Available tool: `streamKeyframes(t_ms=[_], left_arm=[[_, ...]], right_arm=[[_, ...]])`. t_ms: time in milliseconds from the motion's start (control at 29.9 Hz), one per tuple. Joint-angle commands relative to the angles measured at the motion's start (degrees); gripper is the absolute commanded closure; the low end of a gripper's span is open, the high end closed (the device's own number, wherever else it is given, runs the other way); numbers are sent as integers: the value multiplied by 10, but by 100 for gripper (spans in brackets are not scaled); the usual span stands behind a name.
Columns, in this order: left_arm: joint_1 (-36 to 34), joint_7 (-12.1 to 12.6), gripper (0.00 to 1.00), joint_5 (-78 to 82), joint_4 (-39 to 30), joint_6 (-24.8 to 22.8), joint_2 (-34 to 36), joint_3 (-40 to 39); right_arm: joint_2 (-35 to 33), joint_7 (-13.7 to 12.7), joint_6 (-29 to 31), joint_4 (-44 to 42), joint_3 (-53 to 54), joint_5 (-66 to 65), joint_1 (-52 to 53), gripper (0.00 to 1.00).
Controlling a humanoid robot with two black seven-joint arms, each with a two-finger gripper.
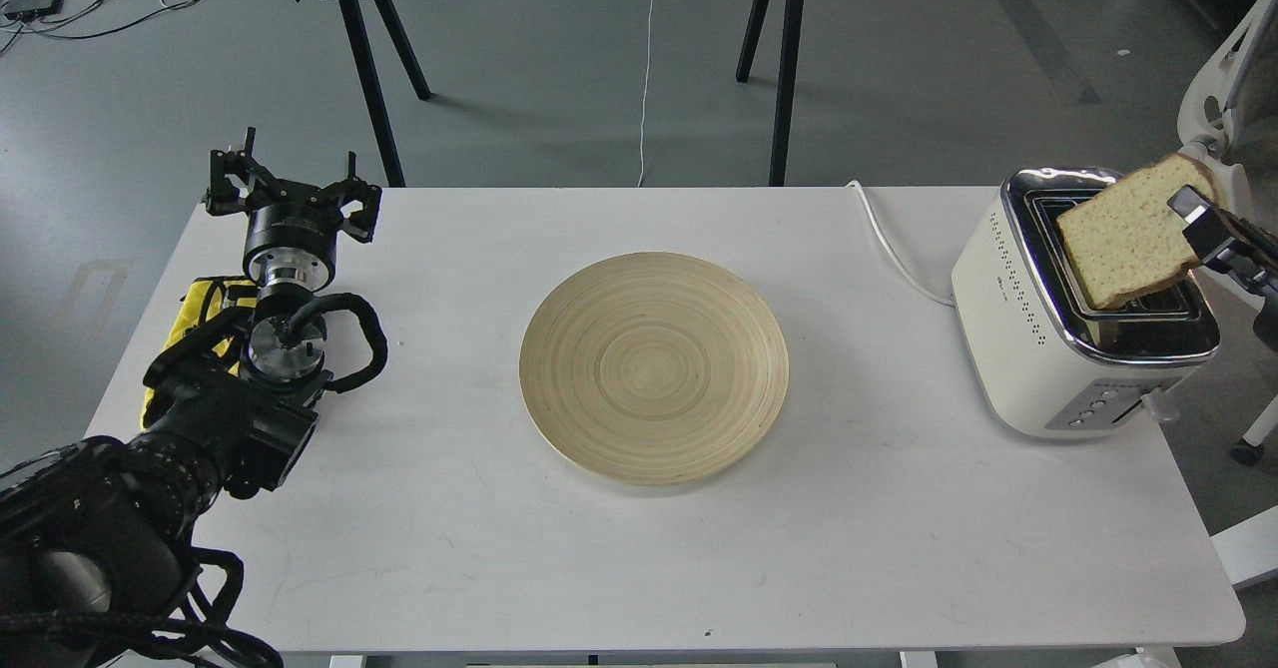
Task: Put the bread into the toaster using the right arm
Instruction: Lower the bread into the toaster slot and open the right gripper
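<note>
1. The bread (1133,242) hangs tilted over the toaster (1048,348), its broad face toward the camera, rounded crust end up and right, flat bottom edge down at the near slot.
2. The right gripper (1203,224) comes in from the right edge with fingers clamped on the slice's upper right corner.
3. The left gripper (292,189) rests at the table's (599,568) far left, fingers spread apart, holding nothing.
4. Count: one slice, one toaster with two slots, one plate (654,366), two arms.
5. The bread is pale tan, porous, brown-crusted. The toaster is cream-white with a shiny chrome top, dotted vents and a white cord (889,244). The round plate shows concentric wood-like rings.
</note>
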Motion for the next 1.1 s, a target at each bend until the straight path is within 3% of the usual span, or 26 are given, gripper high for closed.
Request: streamKeyframes(t_ms=[0,167,535,802,1070], left_arm=[[0,0,0,0,0,0,0,0],[0,0,0,0,0,0,0,0],[0,0,0,0,0,0,0,0],[0,0,0,0,0,0,0,0],[0,0,0,0,0,0,0,0]], right_arm=[[10,0,0,-19,0,1,-1,78],[14,0,0,-20,1,1,-1,76],[26,0,0,-21,1,1,-4,46],[31,0,0,-7,18,10,3,9],[32,-2,0,57,69,68,2,3]])
